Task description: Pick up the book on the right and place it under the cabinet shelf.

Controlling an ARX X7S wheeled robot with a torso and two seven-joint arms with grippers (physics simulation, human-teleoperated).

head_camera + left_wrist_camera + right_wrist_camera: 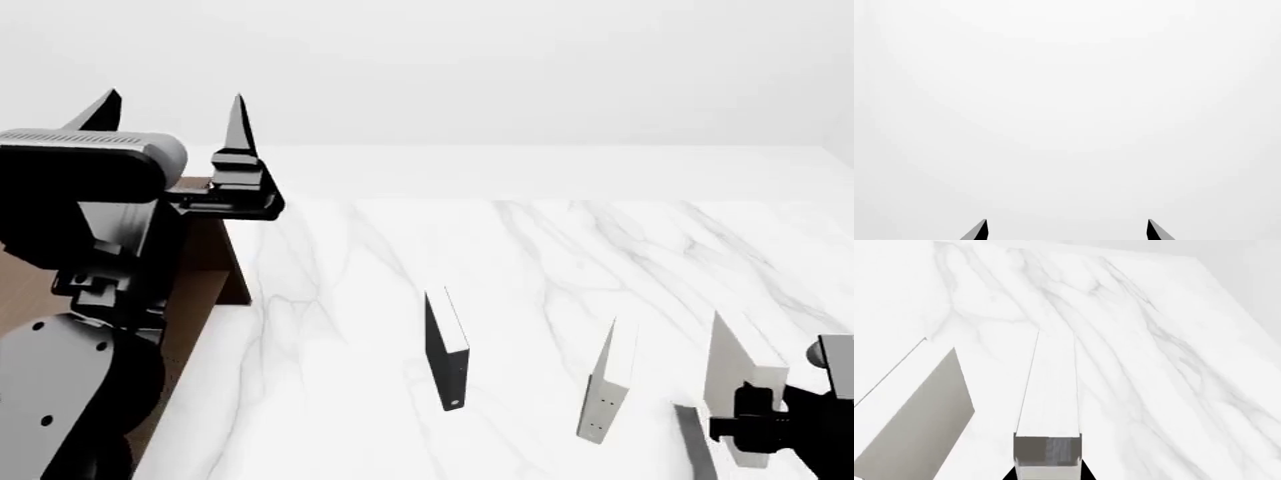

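The pale off-white book point(737, 372) stands upright on its edge at the right of the marble table point(561, 250). My right gripper point(771, 428) is at its near end with a jaw against each cover, shut on it. In the right wrist view the book point(1049, 390) runs away from the gripper point(1047, 475). The dark brown cabinet shelf point(203, 285) shows at the left, mostly hidden by my left arm. My left gripper point(171, 112) is raised above it, open and empty, pointing up. The left wrist view shows only its fingertips point(981, 231) against blank white.
A black book point(446, 352) stands upright mid-table. A grey book point(603, 385) with small dots on its spine stands between it and the off-white book, and also shows in the right wrist view point(917, 425). The table's right edge lies well beyond the off-white book.
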